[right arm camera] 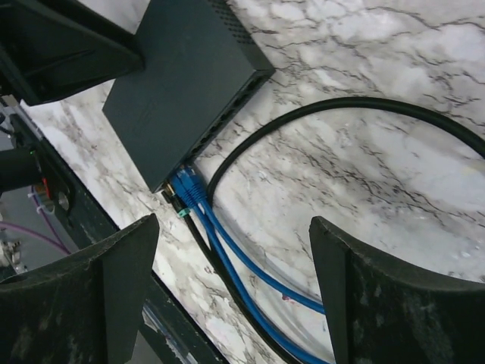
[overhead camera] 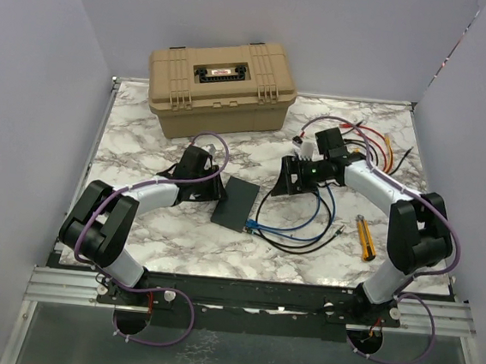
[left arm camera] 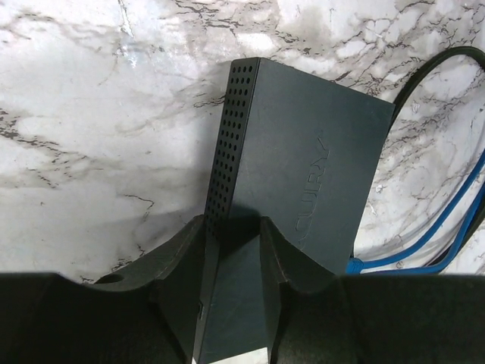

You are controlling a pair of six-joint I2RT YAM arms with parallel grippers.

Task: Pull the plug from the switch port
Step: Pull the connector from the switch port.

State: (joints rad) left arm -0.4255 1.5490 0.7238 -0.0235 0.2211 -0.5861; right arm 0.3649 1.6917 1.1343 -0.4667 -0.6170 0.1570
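Note:
The switch (overhead camera: 238, 200) is a thin matte-black box lying flat on the marble table. Two blue plugs (right arm camera: 186, 186) and a black one with a green tab (right arm camera: 176, 206) sit in the ports along its long right edge. My left gripper (left arm camera: 233, 227) is open and straddles the switch (left arm camera: 303, 152) at its long left edge. One finger stands beside the perforated side and the other over the top face. My right gripper (right arm camera: 233, 224) is open wide and hovers over the blue cables (right arm camera: 250, 265), a short way from the plugs, with nothing between its fingers.
A large tan toolbox (overhead camera: 222, 85) stands at the back of the table. Loops of blue and black cable (overhead camera: 307, 231) lie right of the switch, with a yellow-handled tool (overhead camera: 365, 237) beyond them. Red and orange wires (overhead camera: 376, 143) lie at the back right.

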